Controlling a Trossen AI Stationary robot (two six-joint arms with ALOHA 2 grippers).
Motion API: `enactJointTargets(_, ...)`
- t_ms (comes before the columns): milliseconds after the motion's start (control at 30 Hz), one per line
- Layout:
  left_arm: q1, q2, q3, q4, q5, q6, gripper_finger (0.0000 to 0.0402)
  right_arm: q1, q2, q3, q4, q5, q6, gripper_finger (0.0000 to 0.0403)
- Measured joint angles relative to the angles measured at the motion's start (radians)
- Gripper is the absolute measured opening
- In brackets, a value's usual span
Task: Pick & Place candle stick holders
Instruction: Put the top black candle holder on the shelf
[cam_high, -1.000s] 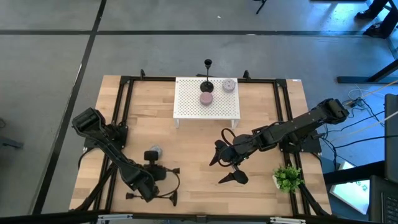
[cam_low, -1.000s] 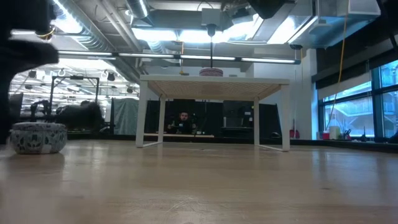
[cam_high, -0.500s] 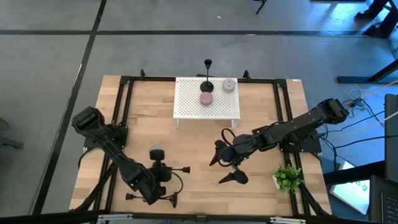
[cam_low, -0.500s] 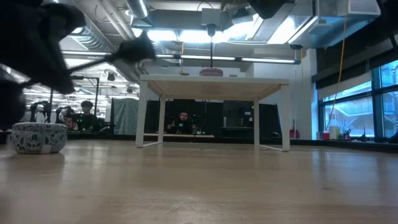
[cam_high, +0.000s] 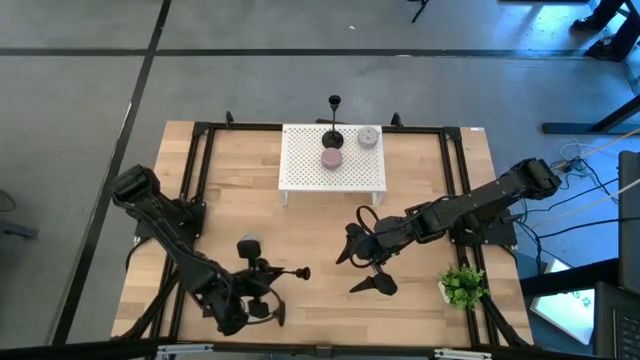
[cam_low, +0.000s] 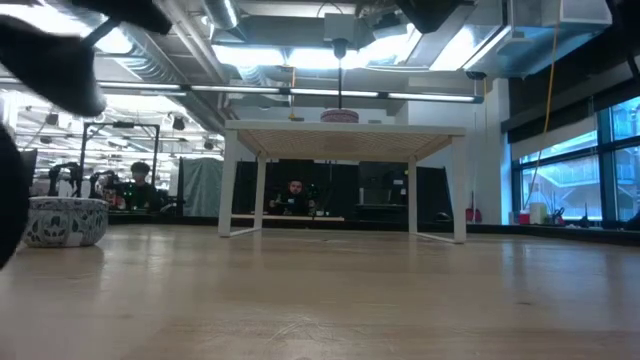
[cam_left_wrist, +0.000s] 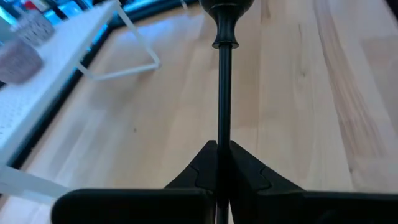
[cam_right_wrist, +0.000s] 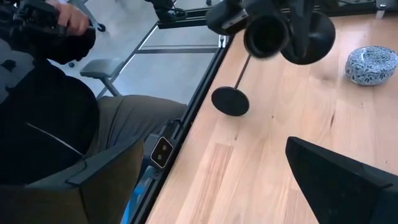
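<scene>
My left gripper is near the table's near left corner, shut on a slim black candle stick holder. The holder's cup end points toward the table's right. In the right wrist view its round base shows in the upper middle, by the near edge, its stem running up toward the gripper. A second holder stands by its base on the white shelf at the far side. My right gripper hangs open over the table's middle, touching nothing; both of its fingers show in its wrist view. My left gripper pinches the holder's thin stem between its two fingertips, some way below the cup end. The stem runs on past the fingertips in the gap between them. The holder is tilted, cup end toward the right. I cannot tell whether its base touches the table.
On the shelf stand a pink cup and a patterned pot. A patterned bowl sits just beyond my left gripper. A green plant is at the near right. A person sits at the table's near edge.
My left gripper has risen and tipped from pointing steeply down to a flatter slant. The holder has swung with it: in the high view its cup end has moved toward the table's right, and in the low view it has climbed toward the top left corner.
</scene>
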Motion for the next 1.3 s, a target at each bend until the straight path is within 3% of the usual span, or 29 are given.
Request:
enactJointTargets(400,-0.013,-0.006,-0.006,0.093,-0.126,0.039,0.0008,0.000,0.000,0.000,0.000,0.003,-0.015,0.0395)
enactJointTargets(733,-0.012,-0.006,-0.007,0.302,-0.123,0.204,0.0008,0.000,0.000,0.000,0.003,0.003,-0.015,0.0395)
enactJointTargets(833,-0.007,-0.006,-0.007,0.399,-0.091,0.292,0.0008,0.000,0.000,0.000,0.003,0.003,-0.015,0.0395)
enactJointTargets(1100,0.043,0.011,-0.007,0.717,0.143,0.552,0.0008,0.000,0.000,0.000,0.003,0.003,-0.015,0.0395)
enactJointTargets(1300,0.092,0.013,-0.007,0.826,0.252,0.653,0.0008,0.000,0.000,0.000,0.003,0.002,-0.016,0.0395)
